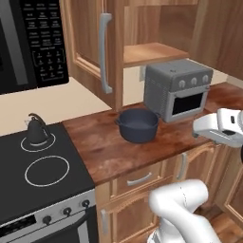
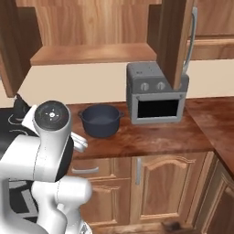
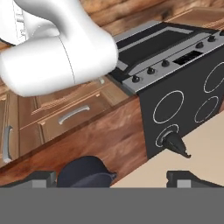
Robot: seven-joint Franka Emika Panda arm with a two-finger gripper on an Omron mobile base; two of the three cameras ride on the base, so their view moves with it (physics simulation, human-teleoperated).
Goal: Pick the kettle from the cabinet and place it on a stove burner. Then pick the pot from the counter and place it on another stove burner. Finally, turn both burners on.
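Observation:
The black kettle (image 1: pixel 37 129) stands upright on the small back stove burner (image 1: pixel 38 142) of the black cooktop; it also shows as the kettle (image 3: pixel 175 143) and, half hidden by my arm, the kettle (image 2: pixel 19 106). The dark blue-grey pot (image 1: pixel 137 125) sits on the wood counter (image 1: pixel 109 154) left of the toaster oven, also seen as the pot (image 2: pixel 101 119) and the pot (image 3: pixel 85 173). My gripper (image 3: pixel 111 180) is open, its tips wide apart and holding nothing, well away from the pot. The cabinet (image 1: pixel 90 42) hangs open above the counter.
A grey toaster oven (image 1: pixel 176 88) stands on the counter right of the pot. The open cabinet door (image 2: pixel 176 41) juts out above it. A larger burner ring (image 1: pixel 46 170) lies in front of the kettle. Stove knobs (image 1: pixel 66 211) line the front panel. A microwave (image 1: pixel 28 42) hangs over the stove.

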